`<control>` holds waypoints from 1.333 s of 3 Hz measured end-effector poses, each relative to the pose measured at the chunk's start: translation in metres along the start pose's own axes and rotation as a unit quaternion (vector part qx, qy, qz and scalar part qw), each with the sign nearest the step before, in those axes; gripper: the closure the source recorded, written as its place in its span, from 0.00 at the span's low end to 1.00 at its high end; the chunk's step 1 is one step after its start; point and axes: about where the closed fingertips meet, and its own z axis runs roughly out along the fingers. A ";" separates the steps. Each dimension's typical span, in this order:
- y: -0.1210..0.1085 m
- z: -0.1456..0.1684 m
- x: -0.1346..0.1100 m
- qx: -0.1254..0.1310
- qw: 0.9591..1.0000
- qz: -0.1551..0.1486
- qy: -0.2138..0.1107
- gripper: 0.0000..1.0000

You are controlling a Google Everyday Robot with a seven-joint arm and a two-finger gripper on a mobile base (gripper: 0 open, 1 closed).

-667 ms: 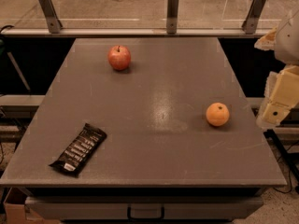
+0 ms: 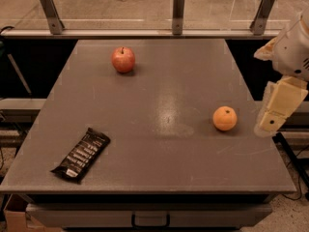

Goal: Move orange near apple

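The orange (image 2: pixel 225 118) is a small plain orange fruit on the right side of the grey table (image 2: pixel 159 153). The apple (image 2: pixel 123 59) is red with a short dark stem and stands at the far left-centre of the table, well apart from the orange. My gripper (image 2: pixel 276 106), cream-coloured, hangs at the table's right edge, just right of the orange, well above the surface and not touching it. It holds nothing that I can see.
A black snack bar wrapper (image 2: pixel 81 154) lies near the front left corner. A rail with metal posts (image 2: pixel 178 11) runs along the table's far edge. A drawer handle (image 2: pixel 150 220) shows below the front edge.
The gripper has edged slightly left toward the orange. The orange, apple and snack bar have not moved.
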 end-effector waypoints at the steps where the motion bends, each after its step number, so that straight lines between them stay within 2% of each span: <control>1: 0.003 0.039 -0.007 -0.015 0.999 0.003 -0.029 0.00; 2: 0.002 0.077 -0.015 -0.022 0.998 -0.002 -0.052 0.00; 3: -0.001 0.104 -0.018 -0.028 0.998 -0.006 -0.060 0.00; 4: -0.004 0.118 -0.018 -0.032 0.997 -0.004 -0.065 0.18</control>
